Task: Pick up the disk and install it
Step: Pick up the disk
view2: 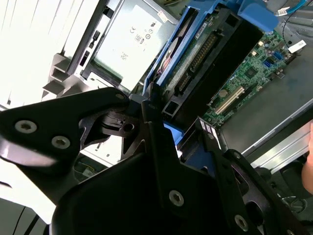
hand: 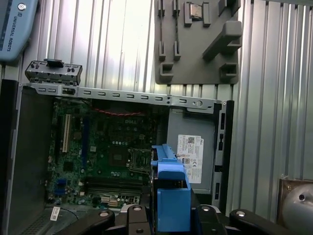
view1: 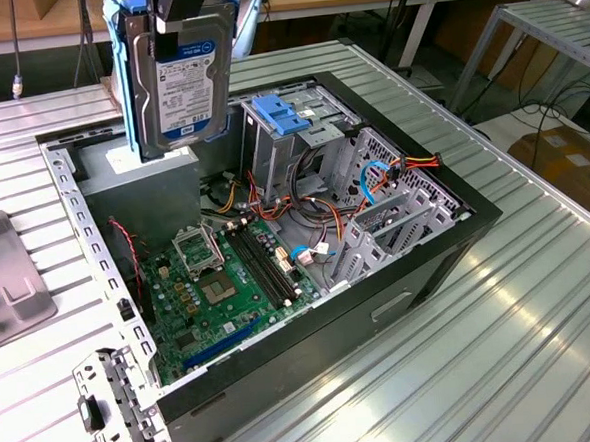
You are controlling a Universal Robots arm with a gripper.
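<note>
Disk held upright over the open case.
Exterior view: the case [view1: 447,247] lies on a ribbed metal tabletop [view1: 541,316]. The gripper [view1: 188,15] has its fingers clenched on the disk [view1: 180,83], which hangs above the power supply [view1: 163,194] at the case's far corner. The label print is too small to read, and the drive cage [view1: 280,142] stands just beside. Second wrist view: the disk's blue rails sit between the fingers [view2: 159,152]. First wrist view: the disk hangs beside the motherboard [hand: 107,147].
</note>
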